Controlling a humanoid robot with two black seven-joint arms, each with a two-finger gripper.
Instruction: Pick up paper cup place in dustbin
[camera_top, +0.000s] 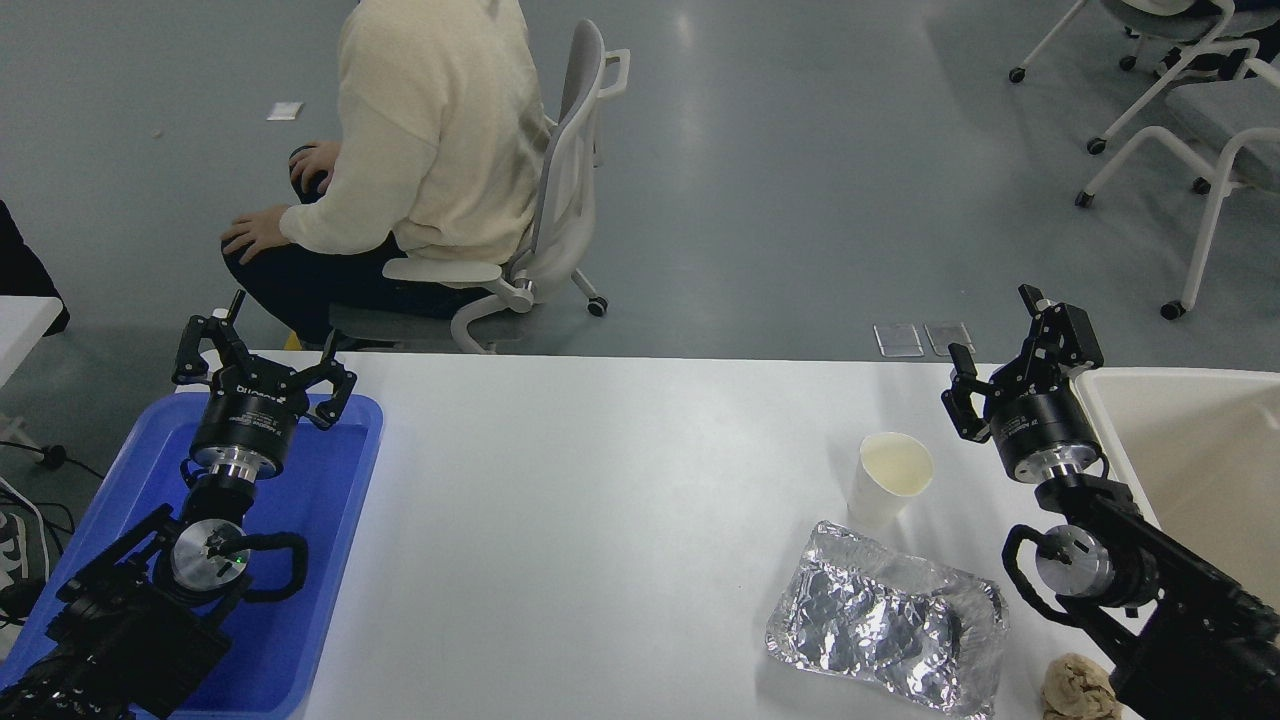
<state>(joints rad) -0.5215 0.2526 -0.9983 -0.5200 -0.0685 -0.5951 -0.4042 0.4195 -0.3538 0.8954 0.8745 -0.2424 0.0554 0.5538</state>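
Observation:
A small white paper cup (889, 477) with a cream inside stands upright on the white table, right of centre. The beige dustbin (1200, 440) stands at the right edge, only part of it in view. My right gripper (995, 350) is open and empty, raised between the cup and the dustbin, a little right of and beyond the cup. My left gripper (262, 360) is open and empty, parked at the lower left over the blue tray.
A crumpled silver foil tray (888, 620) lies just in front of the cup. A brown crumpled wad (1075, 688) lies at the bottom right. A shallow blue tray (320, 520) sits at the left. A person sits on a chair (540, 240) beyond the far edge.

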